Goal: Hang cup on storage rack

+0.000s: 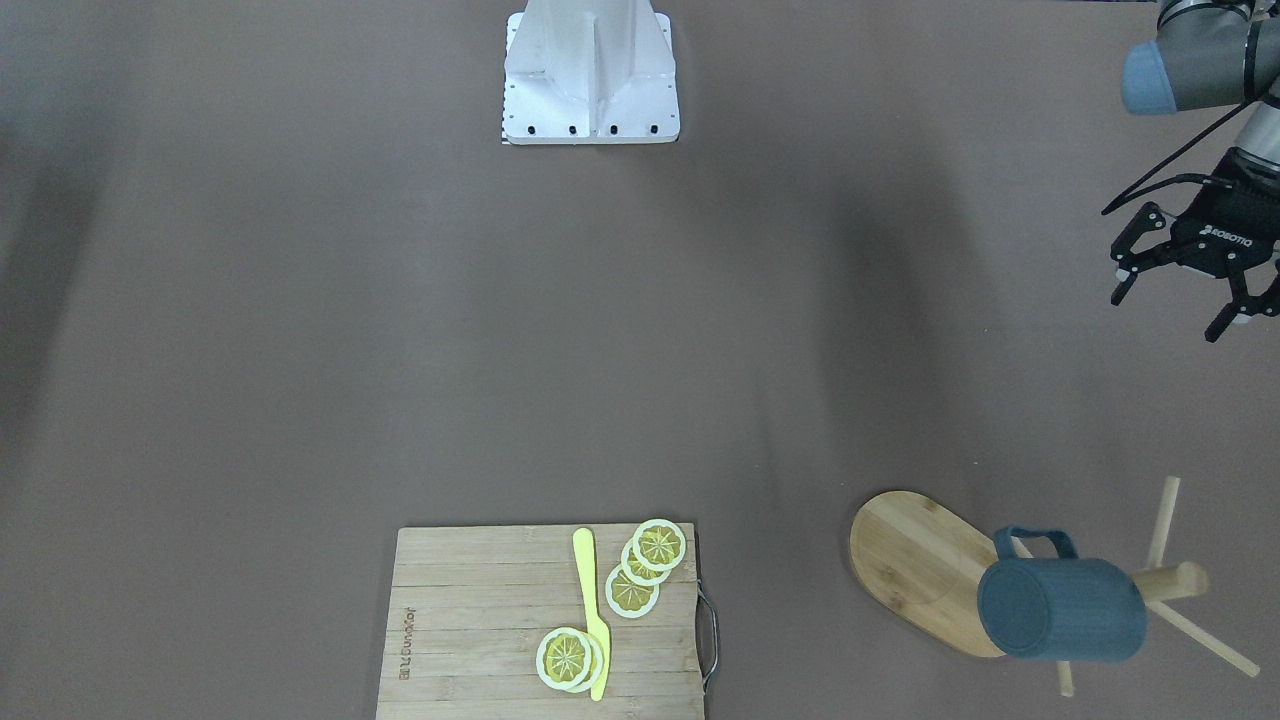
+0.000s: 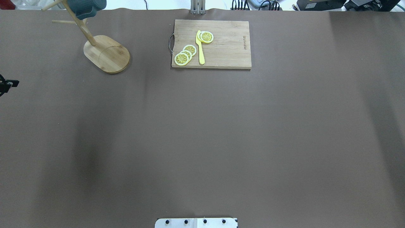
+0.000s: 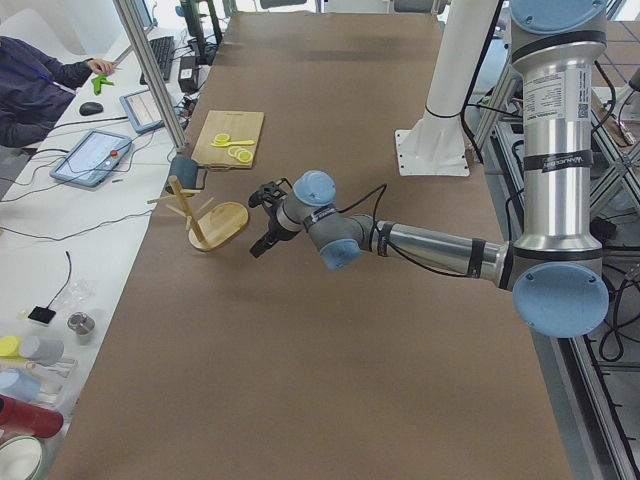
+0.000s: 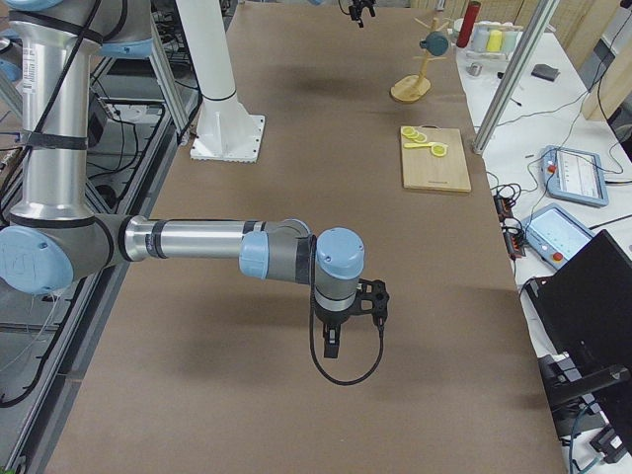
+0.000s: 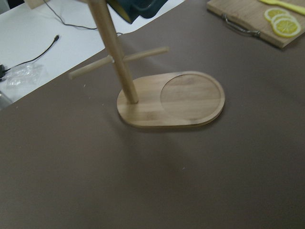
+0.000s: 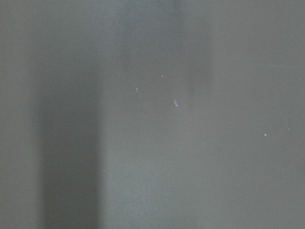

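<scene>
The slate-blue cup (image 1: pixel 1060 610) hangs by its handle on a peg of the wooden storage rack (image 1: pixel 910 560), off the table. Cup (image 2: pixel 87 6) and rack (image 2: pixel 107 53) stand at the far left corner in the overhead view. The left wrist view shows the rack's post and oval base (image 5: pixel 171 100), with the cup's bottom edge (image 5: pixel 138 7) at the top. My left gripper (image 1: pixel 1170 315) is open and empty, well back from the rack and above the table. My right gripper (image 4: pixel 331 346) shows only in the exterior right view, well above the table on my right side. It is open.
A rectangular bamboo cutting board (image 2: pixel 221 44) with lemon slices (image 2: pixel 185 55) and a yellow knife (image 2: pixel 200 47) lies at the far middle of the table. The robot's white base plate (image 1: pixel 590 70) sits at the near edge. Operators' desks run along the far side.
</scene>
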You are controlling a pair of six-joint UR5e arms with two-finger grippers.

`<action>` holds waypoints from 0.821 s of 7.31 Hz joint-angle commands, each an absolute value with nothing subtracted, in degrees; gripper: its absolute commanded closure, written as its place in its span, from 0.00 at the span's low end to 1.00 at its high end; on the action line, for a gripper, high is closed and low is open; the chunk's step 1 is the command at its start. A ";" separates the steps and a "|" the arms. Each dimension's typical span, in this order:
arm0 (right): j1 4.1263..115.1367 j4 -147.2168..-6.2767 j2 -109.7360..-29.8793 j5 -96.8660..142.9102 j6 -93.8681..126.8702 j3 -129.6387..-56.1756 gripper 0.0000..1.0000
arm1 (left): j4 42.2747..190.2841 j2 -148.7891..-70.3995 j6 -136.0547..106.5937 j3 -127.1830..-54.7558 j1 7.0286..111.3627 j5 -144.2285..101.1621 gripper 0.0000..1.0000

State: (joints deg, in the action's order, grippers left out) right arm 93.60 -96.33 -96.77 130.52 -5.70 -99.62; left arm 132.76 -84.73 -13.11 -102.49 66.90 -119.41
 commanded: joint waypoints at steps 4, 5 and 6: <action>93.60 -96.33 -96.77 130.43 -5.80 -99.49 0.00 | 112.54 -83.41 -1.06 -98.70 74.43 -123.57 0.01; 93.60 -96.33 -96.77 130.52 -5.80 -99.49 0.00 | 110.50 -83.23 -1.14 -98.53 75.66 -124.10 0.01; 93.60 -96.33 -96.77 130.43 -6.06 -99.32 0.00 | 105.00 -83.49 -1.06 -99.31 77.59 -127.23 0.01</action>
State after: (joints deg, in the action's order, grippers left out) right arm 93.60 -96.33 -96.77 130.47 -5.87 -99.44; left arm 110.66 -83.38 -1.28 -98.80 75.44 -124.53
